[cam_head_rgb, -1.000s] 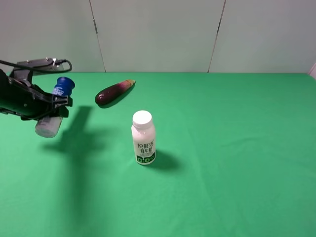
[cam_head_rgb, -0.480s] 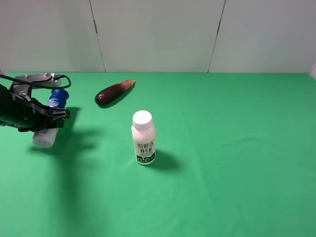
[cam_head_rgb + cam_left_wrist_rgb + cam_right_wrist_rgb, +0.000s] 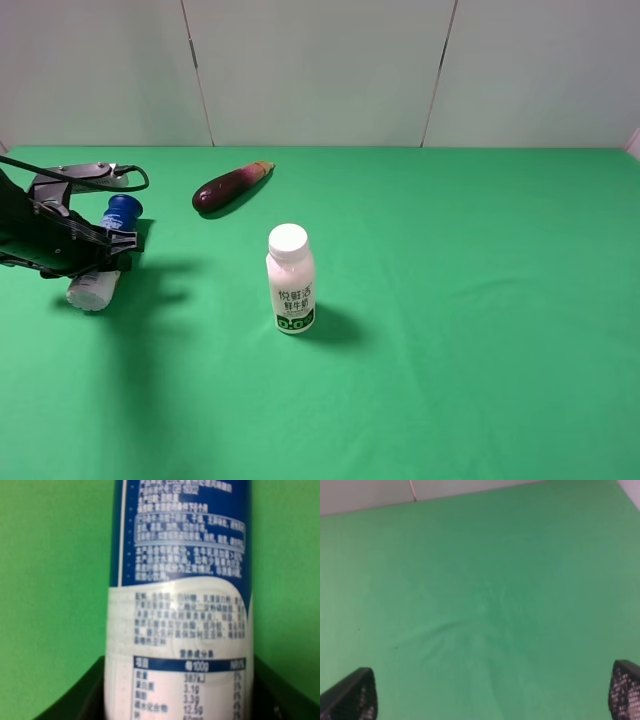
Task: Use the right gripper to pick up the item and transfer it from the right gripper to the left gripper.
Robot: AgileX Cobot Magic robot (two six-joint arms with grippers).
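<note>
left tool (image 3: pixel 95 240): black, silver block, looping black cable | right tool (image 3: pixel 495 692): black, mesh-textured fingertips

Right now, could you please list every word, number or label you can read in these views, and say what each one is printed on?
"387kJ", "3.1g", "3.3g", "12.5g": nutrition table on the blue-capped bottle, held in the left gripper.
"100g": that table's blue header.
Its dense Chinese small print is too blurred to read.
"悦鲜活" and "鲜牛奶": label of the white-capped milk bottle, roughly legible; its green band is unclear.

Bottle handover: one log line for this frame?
bottle: in left gripper, lying on its side, cap toward the back | right gripper: open, empty | milk bottle: upright | eggplant: on cloth
</note>
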